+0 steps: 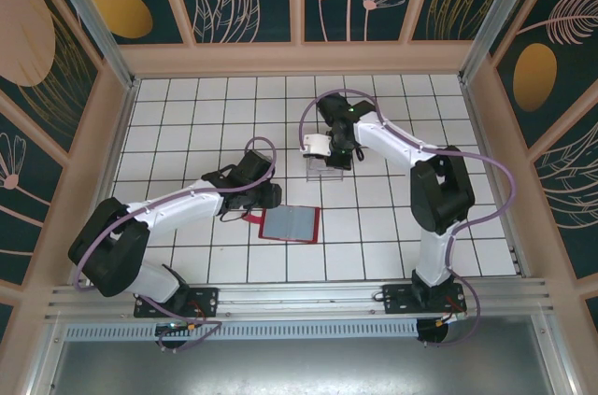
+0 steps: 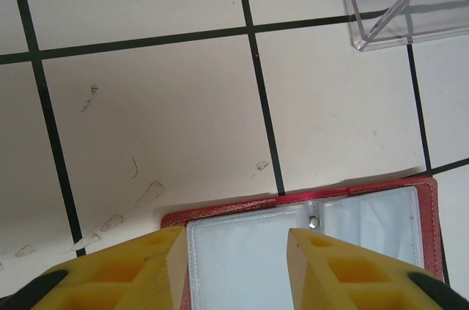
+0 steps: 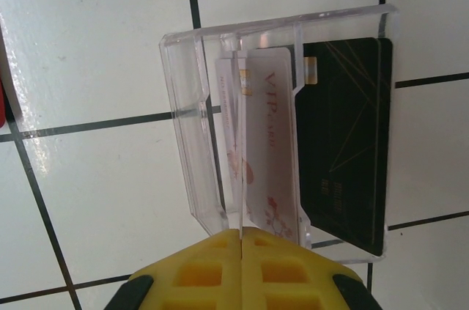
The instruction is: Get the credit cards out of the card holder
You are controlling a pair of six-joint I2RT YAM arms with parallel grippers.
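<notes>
Credit cards (image 3: pixel 267 149) lie in the box (image 3: pixel 187 127), one o'clock from the card holder (image 1: pixel 290 224) that my part-open left gripper (image 2: pixel 234 248) hovers over, I judge to steady it; right gripper (image 3: pixel 242 240) clenched.

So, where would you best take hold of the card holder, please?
Probably its red strap tab, on the side nearest the left arm, approached low from that side. The card holder lies open and flat on the table, so its faces give the jaws nothing, while the tab sticks out.

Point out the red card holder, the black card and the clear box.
red card holder (image 2: pixel 234 255), left wrist view, clear inner sleeve
black card (image 3: pixel 344 141), right wrist view, middle of its face
clear box (image 3: pixel 187 127), right wrist view, left wall
</notes>
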